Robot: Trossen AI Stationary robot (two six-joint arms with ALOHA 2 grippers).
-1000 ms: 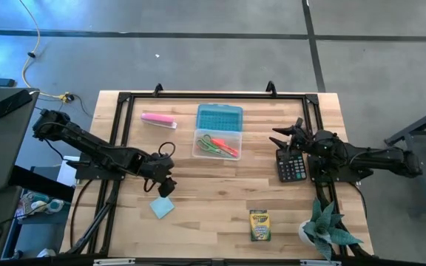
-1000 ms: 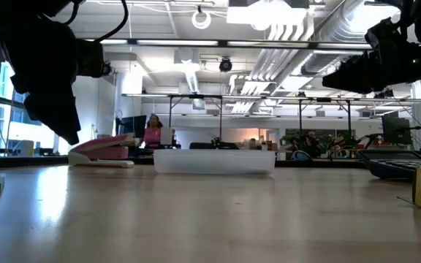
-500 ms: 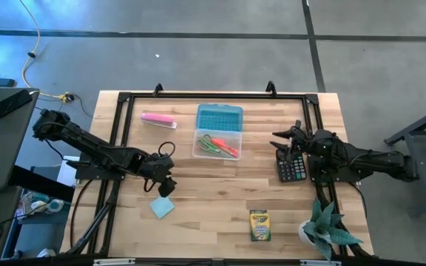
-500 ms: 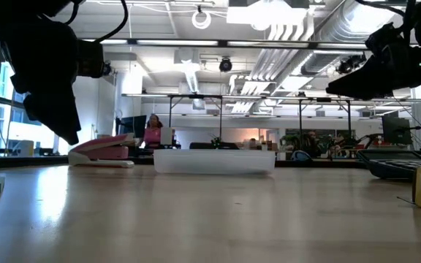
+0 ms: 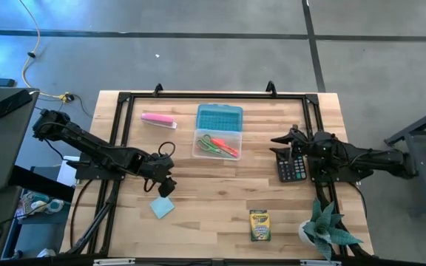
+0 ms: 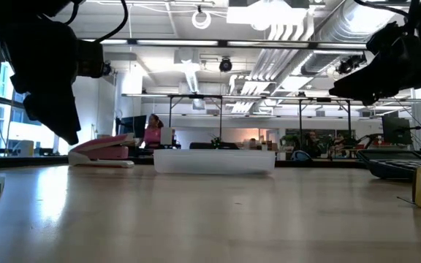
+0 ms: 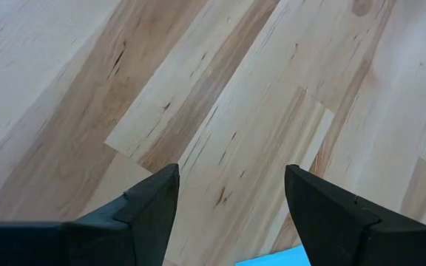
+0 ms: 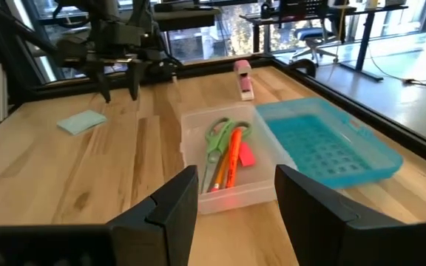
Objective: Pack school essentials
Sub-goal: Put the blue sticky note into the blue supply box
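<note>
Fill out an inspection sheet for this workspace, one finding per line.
Surface: wooden table inside a black frame.
Job's things: clear box holds scissors, a marker and pencils; its blue lid lies open behind it. Note pad and crayon box lie loose on the table.
Clutter: pink stapler, calculator, potted plant.
Grippers: left gripper open, empty, above the table beside the note pad; right gripper open, empty, above the calculator.
Cables: black cables along both arms; a yellow cable on the floor.
Surroundings: concrete floor; office room behind with a person far off.
</note>
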